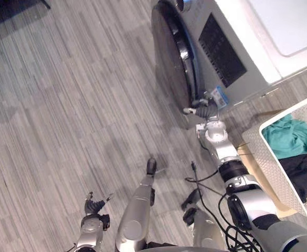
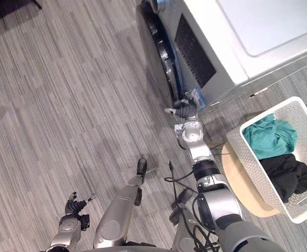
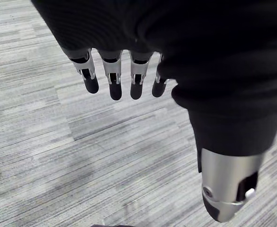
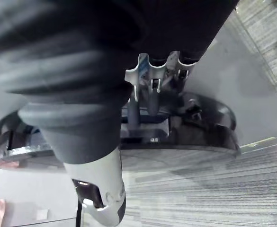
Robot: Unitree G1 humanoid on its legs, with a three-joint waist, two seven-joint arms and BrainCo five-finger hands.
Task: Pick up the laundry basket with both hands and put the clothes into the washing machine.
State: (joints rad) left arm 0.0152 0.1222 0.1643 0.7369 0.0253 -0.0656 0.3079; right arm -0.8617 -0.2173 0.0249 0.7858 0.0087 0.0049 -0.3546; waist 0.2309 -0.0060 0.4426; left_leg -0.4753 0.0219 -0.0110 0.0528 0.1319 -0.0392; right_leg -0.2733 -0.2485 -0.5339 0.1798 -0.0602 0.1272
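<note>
Door step: right hand point(image 1: 203, 109) at washer door point(image 1: 171, 58) rim, grip unclear; left hand point(image 3: 114, 75) slack, fingers apart. Next: swing door wide, then grab basket point(image 1: 264, 153).

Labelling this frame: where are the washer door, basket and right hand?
door point(image 1: 171, 58), left eye view, dark glass.
basket point(image 1: 266, 160), left eye view, side wall.
right hand point(image 1: 204, 107), left eye view, dark cover.

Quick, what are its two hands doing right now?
Left hand: open, holding nothing.
Right hand: at the washing machine door edge; grip cannot be told.
</note>
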